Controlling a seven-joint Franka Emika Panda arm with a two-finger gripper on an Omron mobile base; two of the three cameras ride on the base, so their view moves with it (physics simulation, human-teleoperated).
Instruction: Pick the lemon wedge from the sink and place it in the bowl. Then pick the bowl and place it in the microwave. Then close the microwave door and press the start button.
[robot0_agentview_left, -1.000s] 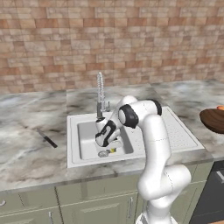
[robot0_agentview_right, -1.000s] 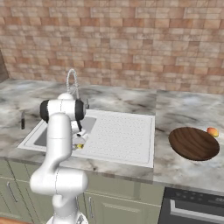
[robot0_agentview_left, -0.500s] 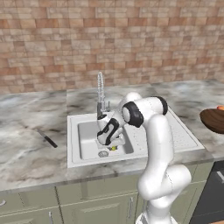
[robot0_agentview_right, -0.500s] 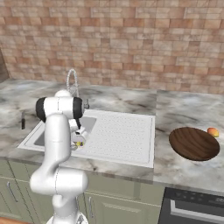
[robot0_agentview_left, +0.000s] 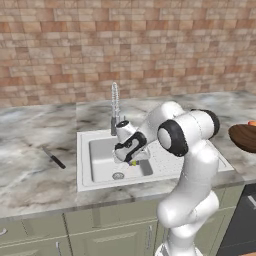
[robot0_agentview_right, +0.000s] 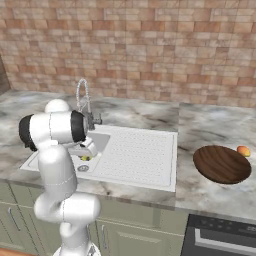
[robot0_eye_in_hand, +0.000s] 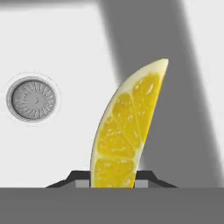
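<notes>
The lemon wedge (robot0_eye_in_hand: 127, 131) stands upright between the two finger tips in the hand view, its lower end pinched by them, so the gripper (robot0_eye_in_hand: 112, 177) has narrowed onto it and holds it. In the left base view the wedge (robot0_agentview_left: 133, 162) shows as a yellow speck under the hand, over the basin of the sink (robot0_agentview_left: 100, 165) and up off its floor, beside the drain (robot0_eye_in_hand: 31, 99). Compared with a second ago, the hand has come up from low in the basin, near the drain, and the arm's elbow has swung back toward the cameras. That means the pick looks done and the carry is starting. The bowl (robot0_agentview_right: 222, 164) waits well apart on the counter to the right, with a small orange fruit (robot0_agentview_right: 243, 150) at its far rim
</notes>
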